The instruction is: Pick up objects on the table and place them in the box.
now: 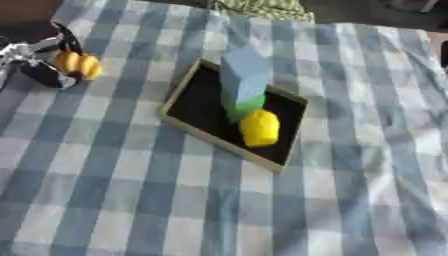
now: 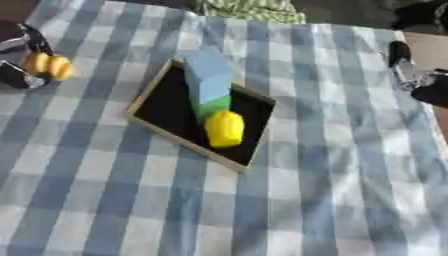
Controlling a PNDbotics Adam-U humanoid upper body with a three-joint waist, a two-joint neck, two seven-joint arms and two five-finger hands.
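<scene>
Holding an orange object at the far left edge of the tabletop, the left hand has its fingers curled round it; the object looks like two rounded lobes side by side, and what it is cannot be told. It sits well apart from the box, which is a shallow tray with a pale rim and a black floor, lying askew near the middle of the blue-and-white checked cloth. Inside the box: a light blue block standing upright, a green piece just under it and touching, and a yellow rounded object against the green piece on the near side. These three crowd the right half of the box, so the bare black floor on the left half is the likely drop zone. Right hand shows at the right edge in the right eye view, off the cloth's working area; whether its fingers are spread or curled I cannot tell. Judgement: the orange object is the last loose item in view, gripped for a carry rightward to the box. Risk: clipping the stacked blue block on release.
</scene>
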